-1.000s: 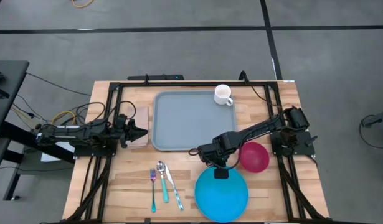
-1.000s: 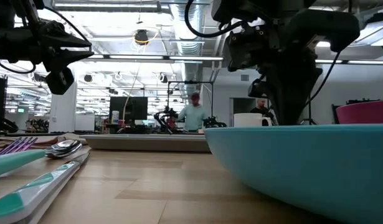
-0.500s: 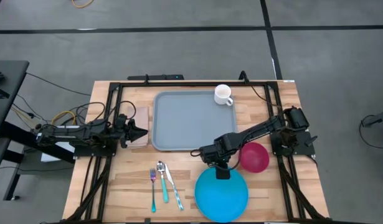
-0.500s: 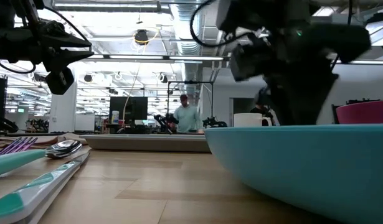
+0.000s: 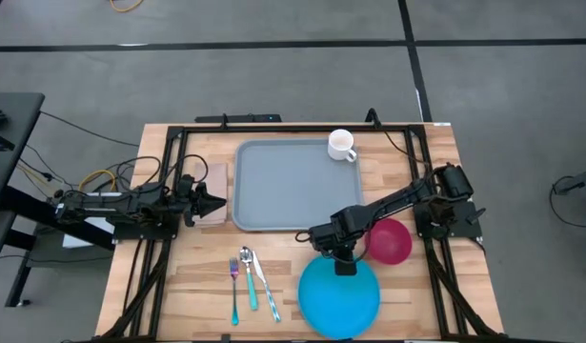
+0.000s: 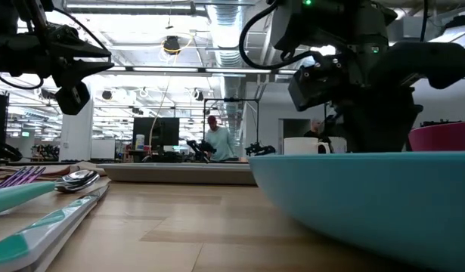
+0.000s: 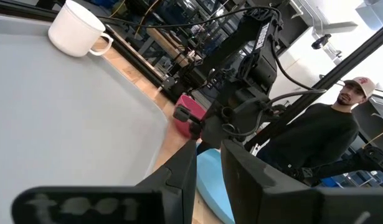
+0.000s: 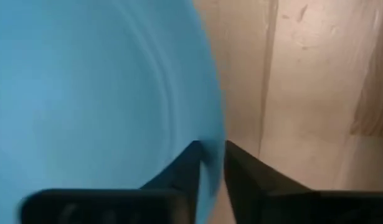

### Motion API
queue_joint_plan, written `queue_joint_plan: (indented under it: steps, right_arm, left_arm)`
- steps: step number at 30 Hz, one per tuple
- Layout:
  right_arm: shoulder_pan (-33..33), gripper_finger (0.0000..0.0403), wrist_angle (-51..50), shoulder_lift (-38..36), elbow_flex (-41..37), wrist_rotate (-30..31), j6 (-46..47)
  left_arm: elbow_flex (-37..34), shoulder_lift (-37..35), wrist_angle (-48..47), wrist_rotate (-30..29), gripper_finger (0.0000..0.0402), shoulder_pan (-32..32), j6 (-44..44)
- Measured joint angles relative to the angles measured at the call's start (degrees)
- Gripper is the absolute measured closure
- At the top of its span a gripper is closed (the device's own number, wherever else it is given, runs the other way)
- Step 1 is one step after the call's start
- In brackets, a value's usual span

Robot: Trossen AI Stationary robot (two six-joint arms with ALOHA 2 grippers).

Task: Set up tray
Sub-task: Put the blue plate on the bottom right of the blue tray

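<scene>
The grey-blue tray (image 5: 288, 186) lies flat in the middle of the table, with a white mug (image 5: 341, 145) standing on its far right corner. The round blue plate (image 5: 339, 297) lies flat on the table near the front edge. My right gripper (image 5: 345, 269) points down at the plate's far rim and is closing on it; in the low view its fingertips are hidden behind the plate (image 6: 368, 196). My left gripper (image 5: 219, 203) is slightly open and empty, level, just left of the tray's left edge. My right gripper has the plate's far rim (image 8: 211, 140) between its two fingers, one finger (image 8: 188, 171) over the plate's inside and the other (image 8: 244, 177) outside over the table. The fingers come from above, pointing down. The plate lies flat on the table.
A pink bowl (image 5: 390, 240) stands just right of my right gripper. A fork, a spoon and a knife (image 5: 251, 283) lie left of the plate. A tan folded cloth (image 5: 214, 181) lies left of the tray. Black frame rails run along the table's sides.
My right gripper has gone a little toward the table's right and near edges, staying over the plate's far rim. The plate has stayed where it was.
</scene>
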Motion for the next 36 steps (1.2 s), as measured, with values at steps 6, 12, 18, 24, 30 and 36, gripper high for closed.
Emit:
queue_joint_plan:
  steps: [6, 12, 18, 24, 30, 36]
  right_arm:
    - [-1.48, 0.0385, -0.02, -0.04, 0.07, -1.42, 0.60]
    - [-4.46, 0.0398, -1.16, -0.02, 1.95, -4.61, -0.05]
    - [-9.23, 0.0400, -3.12, -0.02, 6.48, -5.52, -1.30]
    - [-15.17, 0.0400, -6.59, -0.02, 10.30, -3.83, -4.20]
    - [-22.81, 0.0400, -9.74, -0.04, 11.08, -0.74, -7.56]
    - [-31.34, 0.0400, -9.73, -0.04, 11.08, 0.00, -7.74]
  left_arm:
    - [0.00, 0.00, 0.00, -0.01, 0.0340, 0.00, 0.00]
    - [0.00, 0.00, 0.00, -0.01, 0.0340, 0.00, 0.00]
    - [0.00, 0.00, 0.00, -0.01, 0.0340, 0.00, -0.02]
    - [0.00, 0.00, 0.00, -0.01, 0.0340, 0.00, -0.02]
    - [0.00, 0.00, 0.00, -0.01, 0.0340, 0.00, -0.04]
    - [0.02, 0.00, 0.00, -0.01, 0.0340, -0.01, -0.03]
